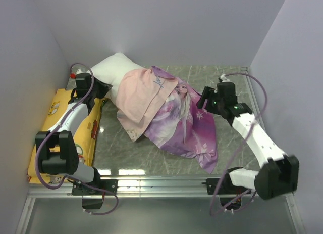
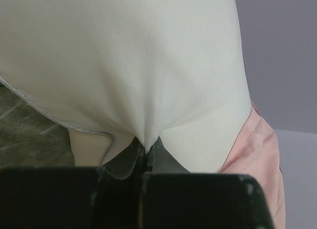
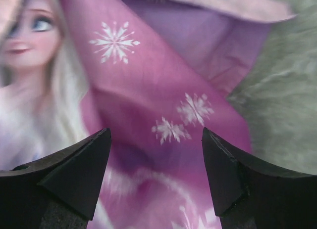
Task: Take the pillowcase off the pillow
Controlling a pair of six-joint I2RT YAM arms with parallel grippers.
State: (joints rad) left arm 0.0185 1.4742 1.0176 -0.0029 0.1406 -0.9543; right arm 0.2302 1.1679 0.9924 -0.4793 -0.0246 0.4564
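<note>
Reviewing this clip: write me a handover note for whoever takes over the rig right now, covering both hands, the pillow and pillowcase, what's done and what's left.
The left hand is shut on a pinch of the white pillow at its bare end.
The right hand is open just over the purple pillowcase, gripping nothing.
Done: the case is partly peeled back, its pale pink inside showing, and the pillow's back-left end is out.
Left: the case covers the rest of the pillow. Likely next step is to close the right hand on the case and pull it away while the left holds.
The yellow cushion under the left arm is off-task.
</note>
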